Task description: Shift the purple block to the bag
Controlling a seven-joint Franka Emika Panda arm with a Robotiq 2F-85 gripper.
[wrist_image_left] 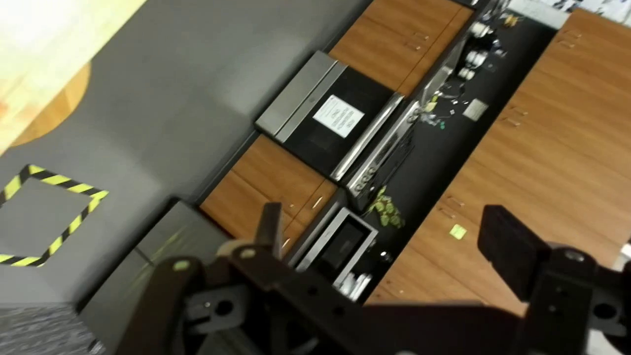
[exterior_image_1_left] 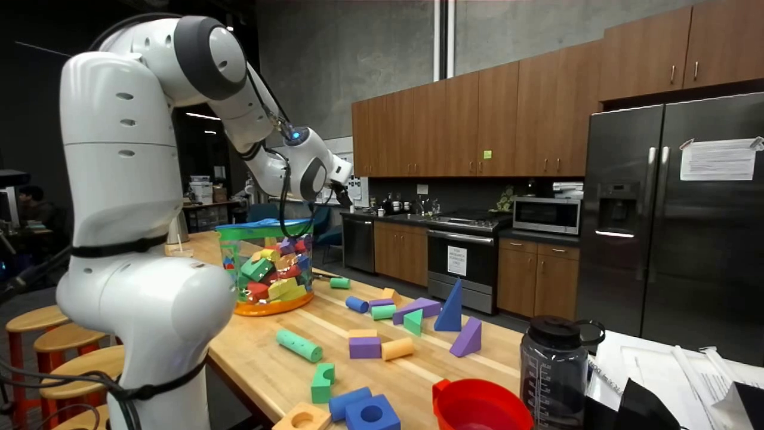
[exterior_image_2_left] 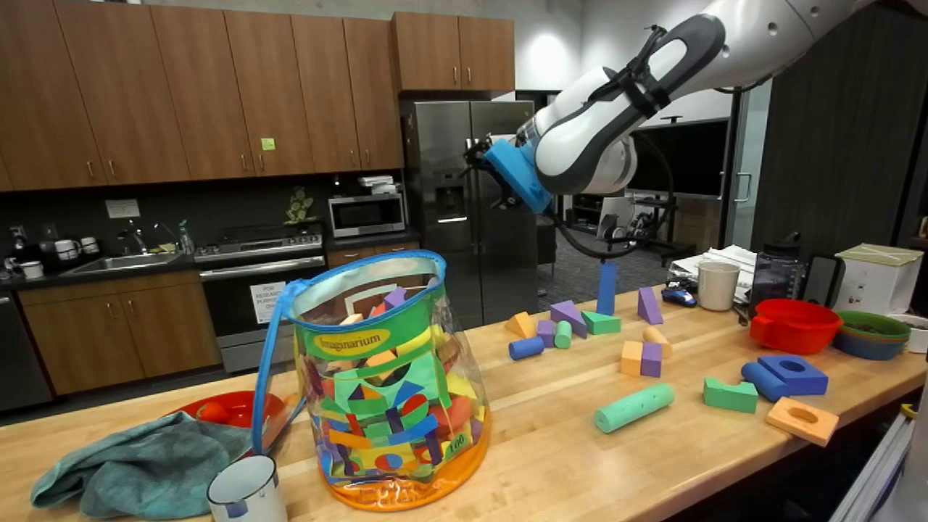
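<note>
My gripper (wrist_image_left: pixel 380 217) is open and empty, its two dark fingers wide apart in the wrist view. It is raised high above the table, pointing toward the kitchen, in both exterior views (exterior_image_1_left: pixel 342 194) (exterior_image_2_left: pixel 489 174). Several purple blocks lie on the table: a cuboid (exterior_image_1_left: pixel 364 347) (exterior_image_2_left: pixel 651 360) against an orange block, a triangle (exterior_image_1_left: pixel 467 337) (exterior_image_2_left: pixel 649 306), a long wedge (exterior_image_1_left: pixel 418 309) (exterior_image_2_left: pixel 569 317) and a small one (exterior_image_1_left: pixel 381 303) (exterior_image_2_left: pixel 545 333). Which is meant, I cannot tell. The clear bag (exterior_image_1_left: pixel 250 233) (exterior_image_2_left: pixel 377 324) stands upright, open-topped and full of coloured blocks. No purple block shows in the wrist view.
A tall blue triangle (exterior_image_1_left: pixel 450 310), a green cylinder (exterior_image_1_left: pixel 299 345) and other blocks lie around the purple ones. A red bowl (exterior_image_2_left: pixel 796 326) and a dark bottle (exterior_image_1_left: pixel 554 373) stand at one end. A white mug (exterior_image_2_left: pixel 246 493), cloth (exterior_image_2_left: pixel 145 464) and red plate (exterior_image_2_left: pixel 250 407) are beside the bag.
</note>
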